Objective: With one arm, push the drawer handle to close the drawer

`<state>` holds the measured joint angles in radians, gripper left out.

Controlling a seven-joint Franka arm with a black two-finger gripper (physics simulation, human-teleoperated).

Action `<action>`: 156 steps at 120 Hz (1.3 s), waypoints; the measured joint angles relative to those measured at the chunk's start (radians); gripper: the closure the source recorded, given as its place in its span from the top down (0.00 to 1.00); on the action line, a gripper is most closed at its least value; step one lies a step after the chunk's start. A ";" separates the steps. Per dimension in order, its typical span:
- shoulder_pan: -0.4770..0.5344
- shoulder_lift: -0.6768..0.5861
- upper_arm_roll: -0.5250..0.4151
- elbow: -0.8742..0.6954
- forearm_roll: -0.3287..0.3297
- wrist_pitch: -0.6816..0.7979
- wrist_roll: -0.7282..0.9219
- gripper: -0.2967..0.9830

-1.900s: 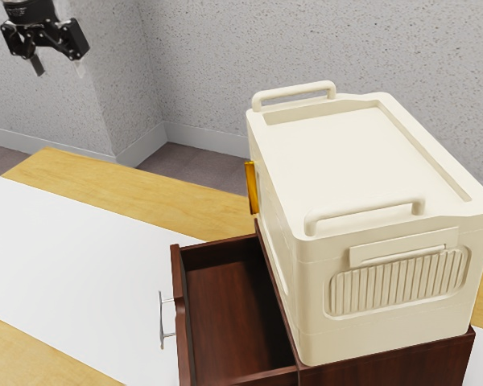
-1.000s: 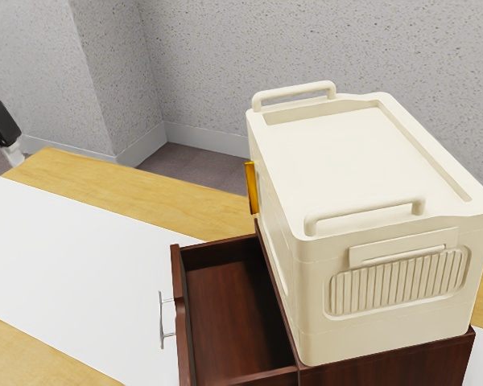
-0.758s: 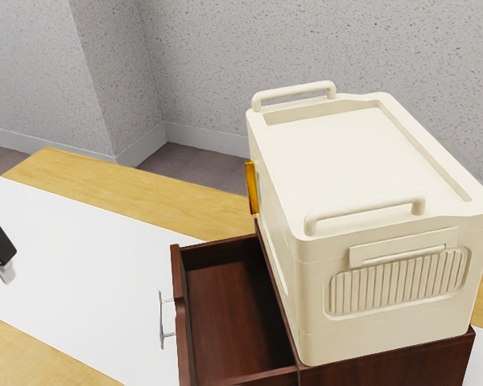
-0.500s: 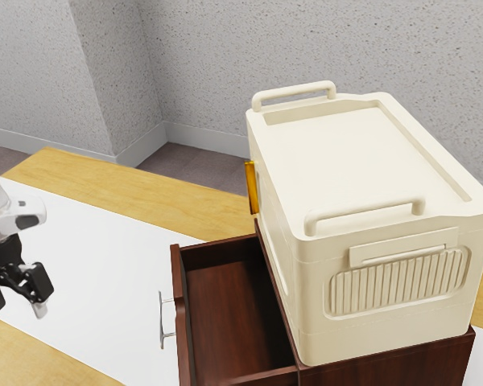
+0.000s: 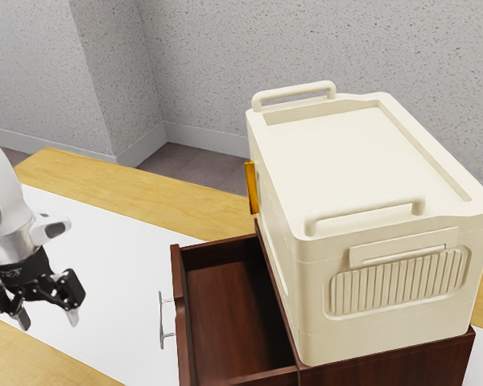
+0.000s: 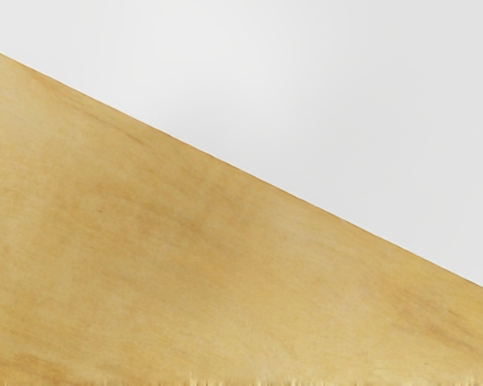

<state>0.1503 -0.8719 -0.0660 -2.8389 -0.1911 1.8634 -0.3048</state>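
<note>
My fingers [image 5: 72,318] stand wide, lower left; I'd push the rigid-looking handle [image 5: 161,322] mid-bar, lower centre-left. Drawer [image 5: 225,322] probably slides easily.

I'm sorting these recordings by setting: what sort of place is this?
Probably a plain office or workroom, rendered in simulation: a speckled wall, a pale baseboard and a wooden table with a white strip.

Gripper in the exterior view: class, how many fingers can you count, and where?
2, standing apart on the gripper: one finger toward the exterior view's left, the other nearer the drawer handle.
</note>
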 joint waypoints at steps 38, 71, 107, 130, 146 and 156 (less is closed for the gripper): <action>-0.040 -0.006 -0.038 -0.012 -0.035 0.013 -0.193 0.66; -0.042 0.016 -0.096 0.008 -0.006 0.022 -0.225 0.27; -0.134 0.012 -0.101 0.013 0.105 0.045 0.062 0.17; -0.343 0.012 -0.012 0.013 0.158 0.122 0.378 0.16; -0.390 0.018 0.018 0.013 0.155 0.148 0.553 0.16; -0.395 0.042 0.028 0.019 0.141 0.166 0.645 0.16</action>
<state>-0.2443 -0.8295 -0.0383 -2.8204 -0.0505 2.0298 0.3398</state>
